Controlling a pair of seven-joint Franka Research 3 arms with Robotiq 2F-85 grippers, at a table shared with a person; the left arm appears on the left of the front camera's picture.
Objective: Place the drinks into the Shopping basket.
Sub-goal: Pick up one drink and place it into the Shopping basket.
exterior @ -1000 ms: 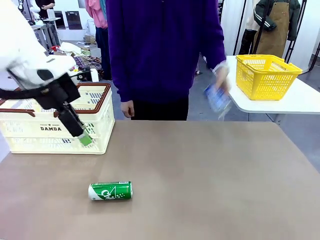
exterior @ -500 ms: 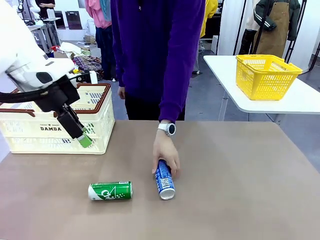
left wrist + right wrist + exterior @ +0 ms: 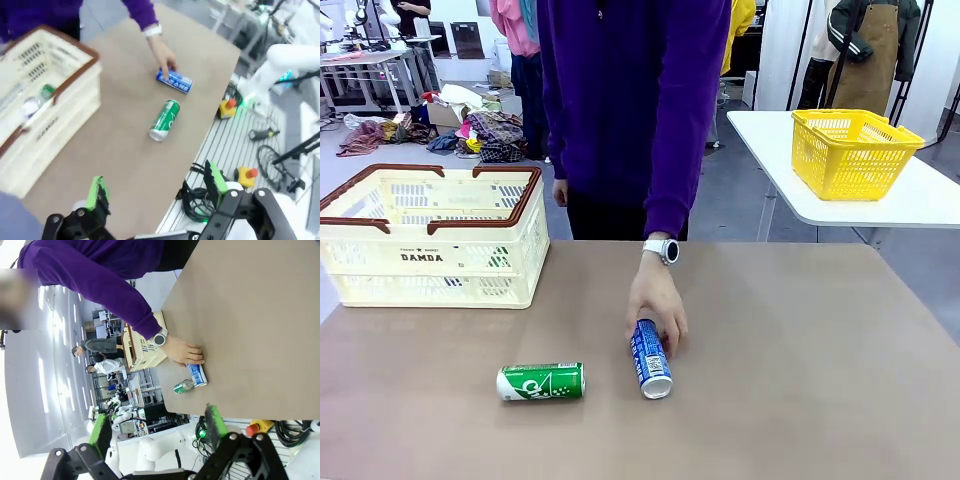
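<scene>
The green can [image 3: 541, 381] lies on its side on the brown table, left of the middle. To its right lies the blue can [image 3: 651, 358], also on its side, with the person's hand [image 3: 657, 300] resting on its far end. The cream Shopping basket [image 3: 430, 255] stands at the table's far left. My left gripper [image 3: 156, 186] hangs open and high above the table's near side, short of the green can [image 3: 165, 120], the blue can [image 3: 174, 81] and the Shopping basket [image 3: 75, 95]. My right gripper [image 3: 157, 427] is open too, far from the green can [image 3: 183, 386] and the blue can [image 3: 197, 374].
A yellow mesh basket [image 3: 850, 150] sits on a white side table [image 3: 920, 205] at the back right. The person in a purple top [image 3: 620, 100] stands at the table's far edge. The right half of the brown table [image 3: 820, 360] is bare.
My left arm has drawn back out of the front view. The person brought the blue can down onto the table and keeps a hand on it.
</scene>
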